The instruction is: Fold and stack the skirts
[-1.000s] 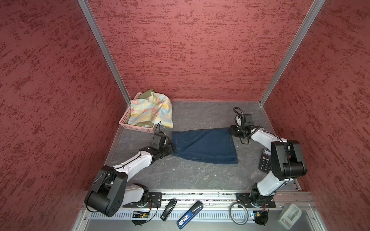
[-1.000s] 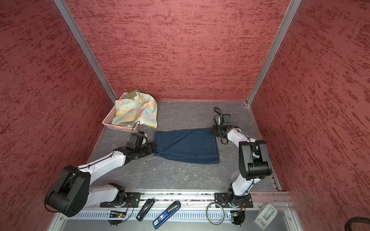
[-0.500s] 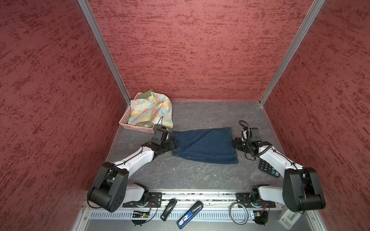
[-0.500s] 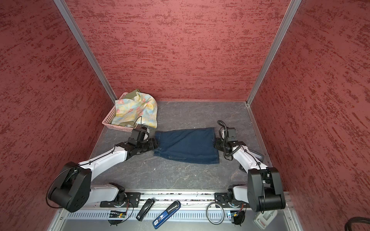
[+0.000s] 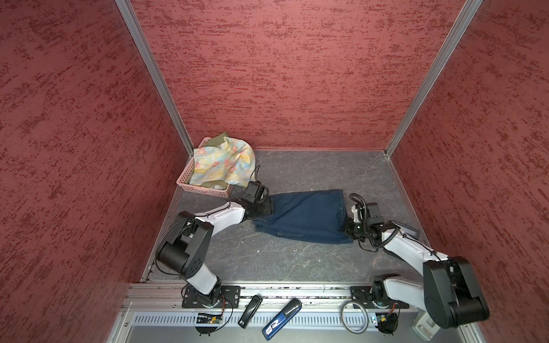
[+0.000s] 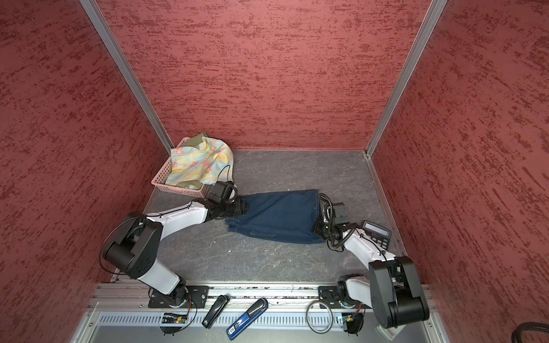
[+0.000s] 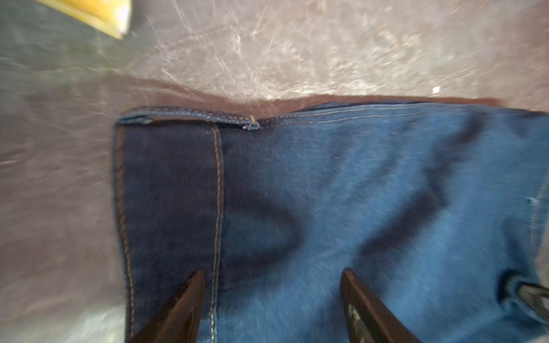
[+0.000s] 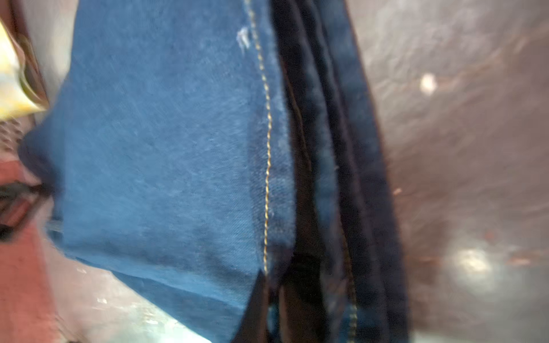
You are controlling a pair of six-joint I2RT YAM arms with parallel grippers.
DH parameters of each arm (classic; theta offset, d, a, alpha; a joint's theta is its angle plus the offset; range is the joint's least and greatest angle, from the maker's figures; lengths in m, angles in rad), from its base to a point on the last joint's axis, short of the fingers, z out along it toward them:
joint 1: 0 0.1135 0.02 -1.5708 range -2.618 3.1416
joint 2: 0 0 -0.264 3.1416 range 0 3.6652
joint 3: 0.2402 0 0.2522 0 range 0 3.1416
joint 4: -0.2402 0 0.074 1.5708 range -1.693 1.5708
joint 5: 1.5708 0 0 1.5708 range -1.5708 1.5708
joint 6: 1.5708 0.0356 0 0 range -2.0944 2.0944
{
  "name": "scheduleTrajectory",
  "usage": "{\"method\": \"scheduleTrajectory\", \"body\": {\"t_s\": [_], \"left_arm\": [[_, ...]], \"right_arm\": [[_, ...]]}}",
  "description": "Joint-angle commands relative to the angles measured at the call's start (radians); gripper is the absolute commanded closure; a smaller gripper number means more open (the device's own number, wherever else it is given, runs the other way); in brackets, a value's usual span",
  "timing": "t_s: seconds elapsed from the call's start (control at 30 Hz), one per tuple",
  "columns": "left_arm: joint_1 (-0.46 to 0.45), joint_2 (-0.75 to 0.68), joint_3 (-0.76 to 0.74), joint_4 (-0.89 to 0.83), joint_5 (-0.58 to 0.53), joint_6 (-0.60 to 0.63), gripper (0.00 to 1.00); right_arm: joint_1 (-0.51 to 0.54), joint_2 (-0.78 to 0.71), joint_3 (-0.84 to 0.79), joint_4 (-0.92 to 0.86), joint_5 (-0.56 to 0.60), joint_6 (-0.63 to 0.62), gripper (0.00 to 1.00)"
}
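- The dark blue denim skirt [image 5: 306,216] lies flat in the middle of the grey table [image 5: 297,261]. It sits between the two arms.
- The left gripper [image 5: 269,205] is at the left end of the denim skirt, by the waistband.
- In the left wrist view its two black fingers [image 7: 190,297] are apart. They sit just over the blue cloth and are not pinching it.
- The right gripper [image 5: 349,230] is at the right edge of the denim skirt, at the near corner.
- In the right wrist view its jaws are together, and the stitched edge of the skirt runs in between them. That picture is blurry.
- The flowered skirt [image 5: 222,161] is pale yellow and blue with pink flowers. It is piled in the pink basket [image 5: 205,190] in the far left corner and hangs over the basket's right side.
- A bit of the green skirt [image 5: 217,139] peeks out from under the flowered skirt, at the far side of the basket.
- A dark calculator [image 6: 377,234] lies on the table at the right, just beside the right arm.
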Motion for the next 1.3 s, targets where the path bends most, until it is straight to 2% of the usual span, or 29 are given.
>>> {"method": "scheduleTrajectory", "body": {"t_s": [0.0,0.17,0.2,0.33,0.5,0.63,0.87,0.93,1.07,1.2,1.27], "left_arm": [[-0.003,0.056,0.023,0.007,0.001,0.025,0.27],[-0.007,0.079,0.002,0.026,0.005,0.013,0.27],[-0.007,0.079,-0.003,0.027,0.006,0.013,0.27],[-0.004,0.074,-0.013,0.024,-0.004,0.017,0.27],[0.006,0.093,-0.003,0.013,-0.006,0.02,0.28],[0.007,0.107,0.011,0.009,-0.006,0.015,0.28],[0.007,0.114,0.018,0.012,0.003,0.008,0.29],[0.008,0.11,0.019,0.008,0.003,0.01,0.29],[0.009,0.094,0.022,0.001,0.005,0.011,0.29],[0.009,0.052,0.034,-0.004,0.006,0.008,0.26],[0.009,0.031,0.048,-0.013,0.005,0.016,0.23]], "right_arm": [[0.006,-0.061,-0.001,-0.008,0.008,0.02,1.0],[0.006,-0.12,0.045,-0.149,0.125,-0.001,1.0],[0.006,-0.128,0.042,-0.146,0.13,0.005,0.98],[0.006,-0.153,0.05,-0.143,0.15,0.029,1.0],[0.007,-0.222,0.077,-0.269,0.199,0.073,1.0],[0.006,-0.286,0.041,-0.327,0.208,0.155,1.0],[0.019,-0.297,-0.075,-0.351,0.215,0.258,0.99],[0.023,-0.303,-0.08,-0.358,0.239,0.265,0.84],[0.027,-0.297,0.003,-0.396,0.319,0.251,0.38],[0.028,-0.269,0.105,-0.408,0.377,0.231,0.16],[0.027,-0.247,0.134,-0.404,0.356,0.226,0.14]]}}
